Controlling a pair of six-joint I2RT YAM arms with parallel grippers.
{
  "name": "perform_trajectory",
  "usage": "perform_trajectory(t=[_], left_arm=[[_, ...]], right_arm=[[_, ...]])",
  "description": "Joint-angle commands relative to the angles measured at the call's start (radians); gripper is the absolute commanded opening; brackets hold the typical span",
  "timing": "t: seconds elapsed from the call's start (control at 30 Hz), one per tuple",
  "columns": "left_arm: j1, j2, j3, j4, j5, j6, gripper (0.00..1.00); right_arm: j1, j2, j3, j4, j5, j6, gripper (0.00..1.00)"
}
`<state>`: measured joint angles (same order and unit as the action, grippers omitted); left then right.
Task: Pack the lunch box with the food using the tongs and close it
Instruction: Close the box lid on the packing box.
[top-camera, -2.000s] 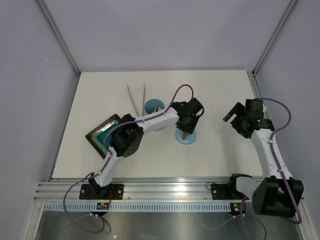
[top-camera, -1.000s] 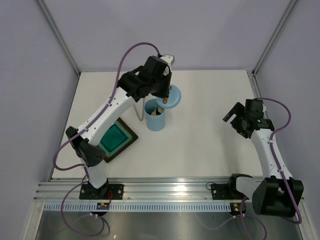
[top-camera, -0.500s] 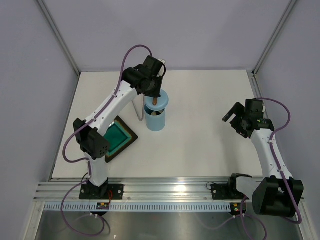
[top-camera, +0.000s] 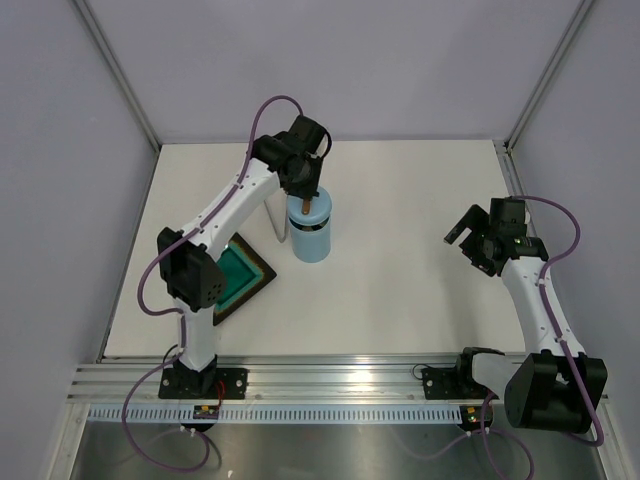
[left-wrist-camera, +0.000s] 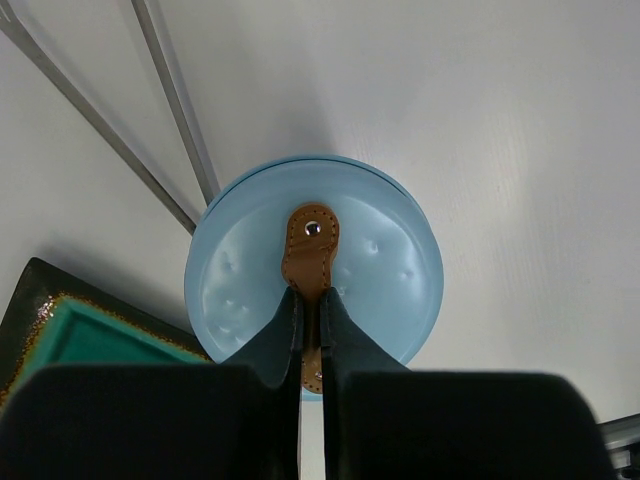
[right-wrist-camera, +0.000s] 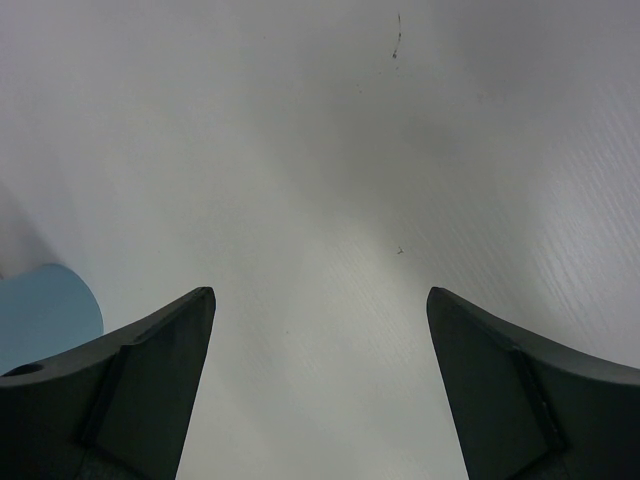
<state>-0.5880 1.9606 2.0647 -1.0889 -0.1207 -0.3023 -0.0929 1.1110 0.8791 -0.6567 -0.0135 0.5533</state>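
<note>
One blue lid (left-wrist-camera: 385, 262), brown-handled, tops the lunch box (top-camera: 309, 241).

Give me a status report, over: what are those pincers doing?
Left pincer shut on the brown handle of the lid. Right pincer open, holding nothing. Lid on top of the lunch box. Tongs beside it, not blocking.

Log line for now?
left gripper: shut on brown handle of round blue lid on light blue cylindrical lunch box | right gripper: open | silvery metal tongs: on table
</note>
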Motion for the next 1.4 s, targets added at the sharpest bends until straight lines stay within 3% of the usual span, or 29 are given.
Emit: perform_trajectory(t=[0.0,0.57,0.87,1.37], left_arm=[[0.014,0.007,-0.02,0.035,-0.002,0.02,0.0],[0.02,-0.035,-0.081,0.037,0.03,0.019,0.0],[0.019,-0.158,-0.193,0.099,0.041,0.022,0.0],[0.011,-0.089,-0.149,0.121,0.085,0.031,0.0]], right_arm=[[-0.005,0.001,0.012,0.011,-0.014,-0.012,0.95],[-0.004,0.013,0.015,0.019,-0.016,-0.012,0.95],[-0.004,0.023,0.015,0.028,-0.028,-0.006,0.95],[-0.004,0.03,0.02,0.028,-0.04,-0.007,0.95]])
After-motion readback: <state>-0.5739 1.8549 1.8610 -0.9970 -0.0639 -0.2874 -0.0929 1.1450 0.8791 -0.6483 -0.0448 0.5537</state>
